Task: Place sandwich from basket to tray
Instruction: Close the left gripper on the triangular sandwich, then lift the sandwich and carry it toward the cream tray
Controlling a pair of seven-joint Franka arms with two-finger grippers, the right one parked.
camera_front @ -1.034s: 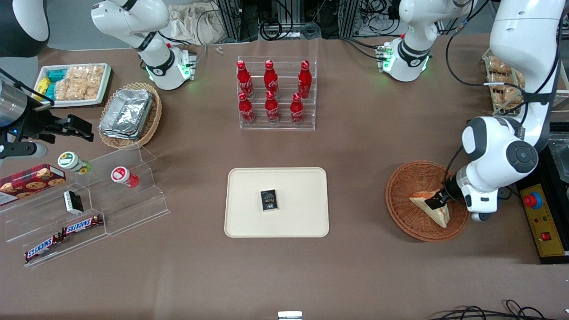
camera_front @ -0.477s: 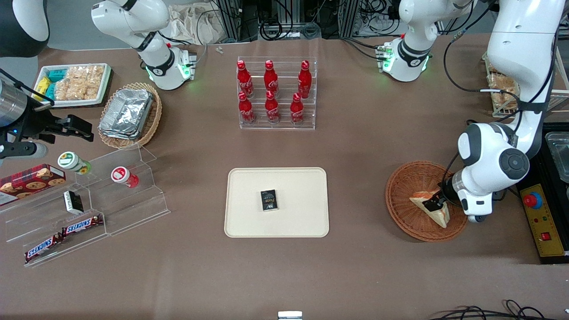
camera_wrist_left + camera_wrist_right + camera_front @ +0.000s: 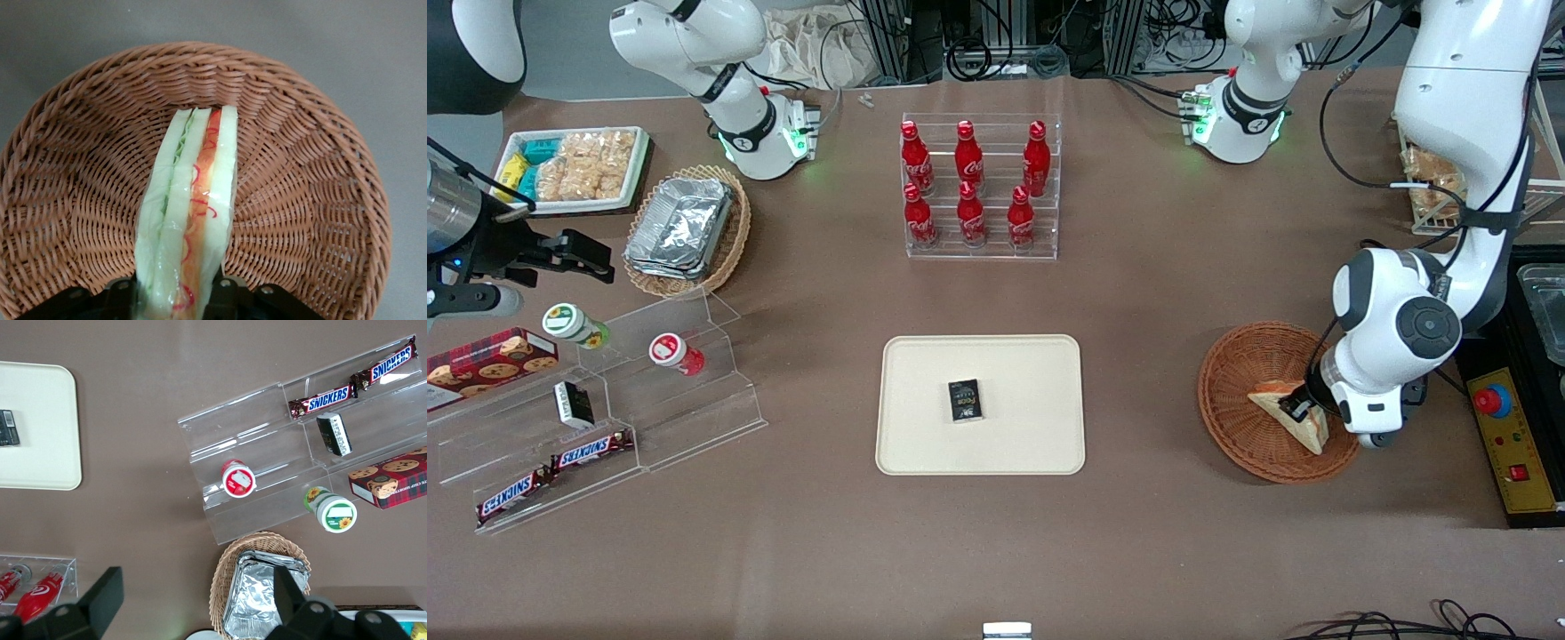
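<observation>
Your gripper (image 3: 1299, 410) sits low inside the basket (image 3: 1238, 378), near its middle; its fingers (image 3: 230, 293) are closed down to the thickness of the sandwich (image 3: 1288, 412) and press on both bread faces; the wedge stands on edge between them, wrapped in clear film, green filling on one side and orange-pink on the other; you can see its long edge running from the fingers toward the rim of the basket (image 3: 87, 167). From the front, the sandwich lies across the basket's middle, its ends pointing to the left and to the front right; whether it has lifted clear of the weave, you cannot tell. The tray (image 3: 925, 427) lies well apart, toward the parked arm's end, at the table's middle; a small black packet (image 3: 964, 400) lies on it.
</observation>
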